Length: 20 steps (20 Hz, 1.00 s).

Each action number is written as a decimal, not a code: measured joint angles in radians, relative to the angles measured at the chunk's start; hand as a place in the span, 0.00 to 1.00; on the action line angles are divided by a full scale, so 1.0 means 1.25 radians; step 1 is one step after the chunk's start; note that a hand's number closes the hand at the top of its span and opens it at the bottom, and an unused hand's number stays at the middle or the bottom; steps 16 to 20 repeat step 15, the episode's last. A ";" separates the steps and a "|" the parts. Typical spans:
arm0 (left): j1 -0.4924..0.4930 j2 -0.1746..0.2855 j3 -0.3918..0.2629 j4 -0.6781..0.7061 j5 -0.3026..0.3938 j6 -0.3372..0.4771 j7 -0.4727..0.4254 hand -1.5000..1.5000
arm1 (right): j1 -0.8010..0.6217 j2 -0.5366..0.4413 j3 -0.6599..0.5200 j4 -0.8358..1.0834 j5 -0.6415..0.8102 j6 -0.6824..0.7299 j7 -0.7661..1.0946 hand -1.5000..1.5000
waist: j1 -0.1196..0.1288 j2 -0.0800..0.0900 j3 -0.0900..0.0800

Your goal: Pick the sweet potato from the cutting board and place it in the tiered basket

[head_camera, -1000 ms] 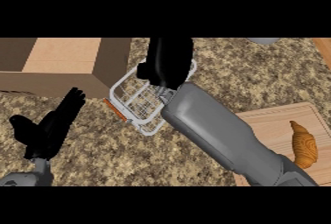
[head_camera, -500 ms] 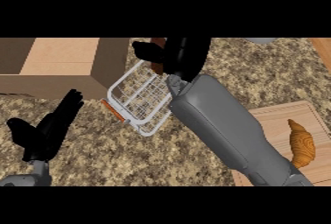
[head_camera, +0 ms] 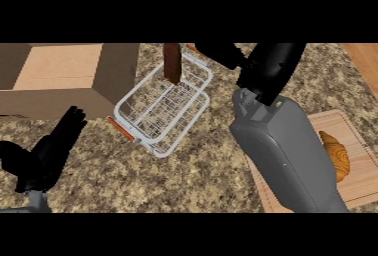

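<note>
The sweet potato [head_camera: 172, 62], a dark red-brown elongated piece, stands upright at the upper end of the white wire tiered basket [head_camera: 118, 110]. Its top is cut by the upper edge of the frame and its lower end is inside the basket's rim. The right hand [head_camera: 221, 53] is just to the right of it at top centre, at the end of a grey forearm that rises from the lower right. It cannot be told whether this hand touches or grips the piece.

The basket lies at upper centre on the speckled stone bench [head_camera: 184, 185], with an orange handle bar [head_camera: 122, 129] at its lower left side. A brown box [head_camera: 66, 75] fills the upper left, next to the basket.

At the right edge sits the wooden cutting board [head_camera: 358, 132], partly hidden by the forearm, with an orange ridged item [head_camera: 336, 155] on it.

The left hand [head_camera: 48, 155] rests at the lower left, held wide with straight fingers pointing up and right, holding nothing.
</note>
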 measured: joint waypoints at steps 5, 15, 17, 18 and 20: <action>0.008 -0.004 0.002 -0.011 -0.009 0.006 0.002 0.50 | 0.127 -0.021 -0.047 -0.215 0.045 0.054 0.029 0.00 | -0.007 0.000 0.000; 0.005 -0.006 0.012 -0.009 -0.004 -0.013 0.001 0.50 | 0.406 -0.159 -0.143 -0.665 -0.058 0.201 0.046 0.00 | -0.007 0.003 -0.001; 0.005 -0.006 0.012 -0.009 -0.004 -0.013 0.001 0.50 | 0.406 -0.159 -0.143 -0.665 -0.058 0.201 0.046 0.00 | -0.007 0.003 -0.001; 0.005 -0.006 0.012 -0.009 -0.004 -0.013 0.001 0.50 | 0.406 -0.159 -0.143 -0.665 -0.058 0.201 0.046 0.00 | -0.007 0.003 -0.001; 0.005 -0.006 0.012 -0.009 -0.004 -0.013 0.001 0.50 | 0.406 -0.159 -0.143 -0.665 -0.058 0.201 0.046 0.00 | -0.007 0.003 -0.001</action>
